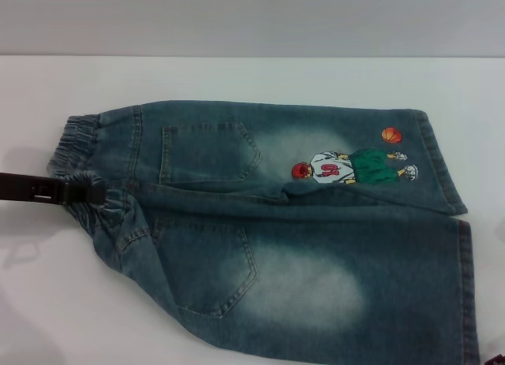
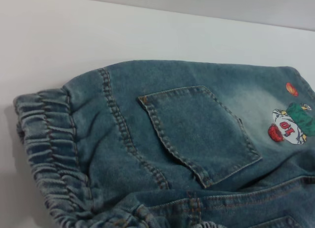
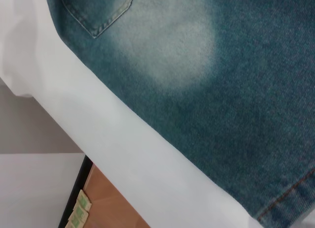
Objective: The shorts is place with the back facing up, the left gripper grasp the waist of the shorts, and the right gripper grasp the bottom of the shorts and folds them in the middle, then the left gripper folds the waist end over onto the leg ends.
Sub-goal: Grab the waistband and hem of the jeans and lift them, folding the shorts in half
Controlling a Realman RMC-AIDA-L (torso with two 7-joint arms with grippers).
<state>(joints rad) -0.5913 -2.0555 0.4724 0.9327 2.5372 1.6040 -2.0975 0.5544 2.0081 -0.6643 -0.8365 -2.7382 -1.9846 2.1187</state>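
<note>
The shorts (image 1: 300,223) lie flat on the white table, back up, with two back pockets and the embroidered basketball player (image 1: 355,166) showing. The waist of the shorts (image 1: 79,136) points left and the bottom of the shorts (image 1: 465,278) points right. My left gripper (image 1: 99,193) reaches in from the left edge and is shut on the middle of the waistband, which bunches around its tip. The left wrist view looks over the ruched waist (image 2: 49,144) and one pocket (image 2: 202,134). Only a dark sliver of my right gripper (image 1: 497,359) shows, by the near leg's hem. The right wrist view shows that leg (image 3: 236,90).
The white table (image 1: 237,81) extends past the shorts on the far side and to the left. In the right wrist view the table's near edge (image 3: 147,159) runs close beside the denim, with brown floor (image 3: 113,203) below it.
</note>
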